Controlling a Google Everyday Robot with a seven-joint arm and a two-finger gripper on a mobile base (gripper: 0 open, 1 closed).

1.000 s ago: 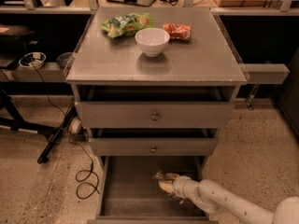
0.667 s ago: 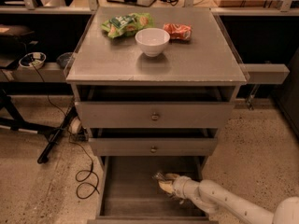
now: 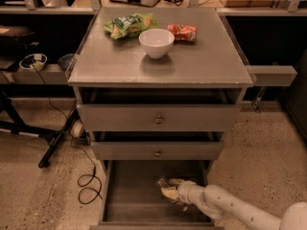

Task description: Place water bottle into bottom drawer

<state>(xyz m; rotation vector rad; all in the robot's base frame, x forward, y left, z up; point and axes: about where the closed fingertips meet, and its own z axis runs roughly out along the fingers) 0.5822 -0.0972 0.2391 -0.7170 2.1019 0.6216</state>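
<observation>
Left edge, mid-height: a dark shelf [image 3: 43, 75] carries a small round dish [image 3: 33, 61] with a cord trailing out of it. Below it, a black stand leg [image 3: 53, 145] slants across the speckled floor [image 3: 43, 195]. A black cable [image 3: 88, 186] loops on the floor just left of the cabinet.

Centre: grey metal cabinet with a flat top [image 3: 192, 66]. On the top, toward the upper part of the frame, three items sit in a row:
- a green crumpled snack packet [image 3: 130, 24];
- a white round bowl [image 3: 156, 42], upright, just in front of the two packets and between them;
- an orange-red snack packet [image 3: 182, 32].

Two shallow grey drawers with round knobs, the upper [image 3: 159, 120] and the middle [image 3: 157, 153], are each pulled out a little. The bottom drawer [image 3: 129, 198], deep with a plain grey floor, stands open at the lower centre.

Lower centre-right: the gripper [image 3: 168, 190] is inside the bottom drawer, right of its middle. The small clear plastic water bottle [image 3: 162, 183] is at the gripper's tip, low over the drawer floor. Whether the gripper is clamped on it cannot be told. The white arm [image 3: 230, 207] runs in from the lower right corner.
</observation>
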